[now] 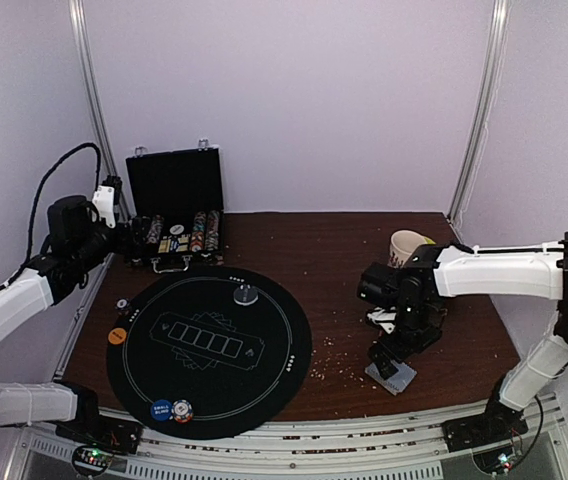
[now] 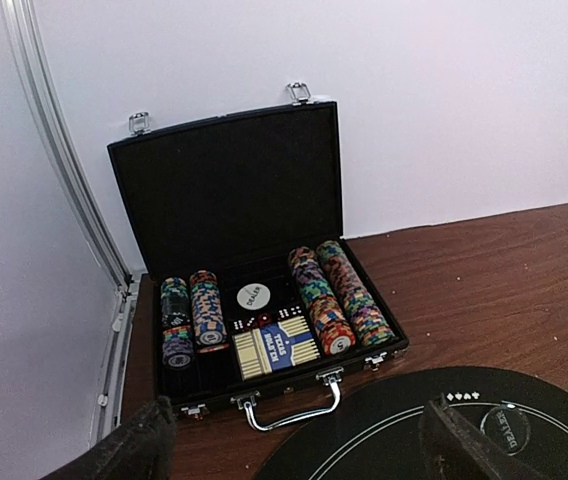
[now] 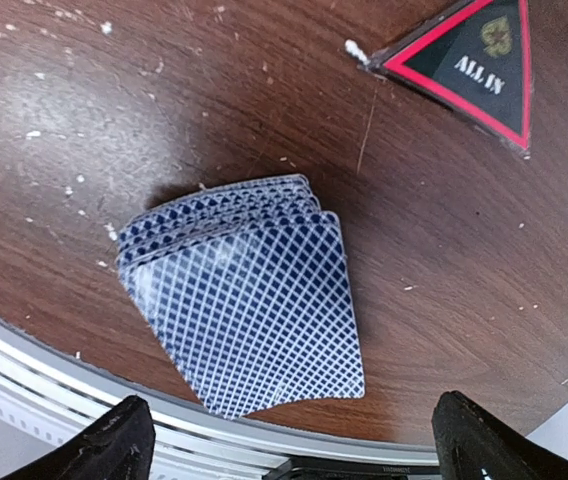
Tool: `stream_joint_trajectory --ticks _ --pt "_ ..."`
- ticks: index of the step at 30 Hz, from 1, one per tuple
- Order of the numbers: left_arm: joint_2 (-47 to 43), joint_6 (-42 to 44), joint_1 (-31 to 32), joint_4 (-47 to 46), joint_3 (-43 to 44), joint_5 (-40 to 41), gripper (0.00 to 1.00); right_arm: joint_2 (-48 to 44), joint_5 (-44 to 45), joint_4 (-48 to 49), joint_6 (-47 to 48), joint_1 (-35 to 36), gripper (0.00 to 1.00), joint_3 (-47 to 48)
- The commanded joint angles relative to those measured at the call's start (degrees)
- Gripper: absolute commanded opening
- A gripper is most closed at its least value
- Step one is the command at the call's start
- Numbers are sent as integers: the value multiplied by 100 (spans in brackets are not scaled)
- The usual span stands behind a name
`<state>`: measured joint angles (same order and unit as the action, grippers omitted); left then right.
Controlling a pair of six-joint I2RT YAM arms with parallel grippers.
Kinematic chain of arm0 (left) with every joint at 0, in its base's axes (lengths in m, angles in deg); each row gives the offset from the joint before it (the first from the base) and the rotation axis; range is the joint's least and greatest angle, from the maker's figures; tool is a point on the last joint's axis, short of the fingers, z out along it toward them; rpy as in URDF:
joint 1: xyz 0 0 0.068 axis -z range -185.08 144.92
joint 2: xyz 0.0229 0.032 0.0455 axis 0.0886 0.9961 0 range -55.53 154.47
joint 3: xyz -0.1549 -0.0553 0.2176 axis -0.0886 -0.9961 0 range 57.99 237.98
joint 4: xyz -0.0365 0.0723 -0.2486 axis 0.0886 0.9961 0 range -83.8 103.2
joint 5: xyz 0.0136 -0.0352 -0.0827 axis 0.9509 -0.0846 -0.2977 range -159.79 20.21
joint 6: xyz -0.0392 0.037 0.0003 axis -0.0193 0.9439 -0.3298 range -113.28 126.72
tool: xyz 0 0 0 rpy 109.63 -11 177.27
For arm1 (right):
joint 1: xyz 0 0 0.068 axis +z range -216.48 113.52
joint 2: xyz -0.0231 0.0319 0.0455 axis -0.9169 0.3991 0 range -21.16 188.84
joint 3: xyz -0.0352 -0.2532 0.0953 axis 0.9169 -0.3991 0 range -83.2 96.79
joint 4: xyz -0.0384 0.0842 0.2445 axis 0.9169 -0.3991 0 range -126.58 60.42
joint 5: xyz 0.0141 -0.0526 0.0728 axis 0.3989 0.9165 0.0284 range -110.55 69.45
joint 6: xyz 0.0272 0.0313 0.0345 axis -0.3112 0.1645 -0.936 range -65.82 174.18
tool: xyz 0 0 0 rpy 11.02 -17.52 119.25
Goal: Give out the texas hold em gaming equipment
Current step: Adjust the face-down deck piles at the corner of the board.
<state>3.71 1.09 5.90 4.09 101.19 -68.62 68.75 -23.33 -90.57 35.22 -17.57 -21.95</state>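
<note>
A fanned deck of blue-backed cards [image 3: 244,310] lies on the wood by the table's near edge, also seen as the deck [image 1: 391,377]. My right gripper [image 3: 299,450] hovers over it, open, its fingers either side and apart from the cards. On the black round mat [image 1: 264,390] sit a clear grey disc [image 1: 246,294], a blue disc [image 1: 161,409] and a red-white disc [image 1: 182,409]. An orange disc [image 1: 116,336] and a small black-white disc [image 1: 121,304] lie at its left rim. My left gripper [image 2: 299,450] is open and empty, in front of the case.
The black hinged case [image 2: 234,200] stands open at the back left, with chip rows and a boxed deck inside. A white mug [image 1: 406,246] stands behind the right arm. A triangular "ALL IN" marker [image 3: 469,65] lies beyond the deck. Crumbs are scattered over the wood.
</note>
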Motion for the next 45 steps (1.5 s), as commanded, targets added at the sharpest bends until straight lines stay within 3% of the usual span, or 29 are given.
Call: stream_joint_trajectory --ticks 1,29,39,45 --pt "-58 108 -7 -345 -57 -75 87 315 -26 -42 -112 47 100 -241" --pt "91 188 -3 -387 -92 -168 88 835 -134 581 72 207 100 -479" --pt "109 229 -6 -381 -92 -100 88 1023 -126 941 10 342 84 -567" --pt "120 235 -4 -382 -92 -99 88 943 -196 875 -132 375 84 -577"
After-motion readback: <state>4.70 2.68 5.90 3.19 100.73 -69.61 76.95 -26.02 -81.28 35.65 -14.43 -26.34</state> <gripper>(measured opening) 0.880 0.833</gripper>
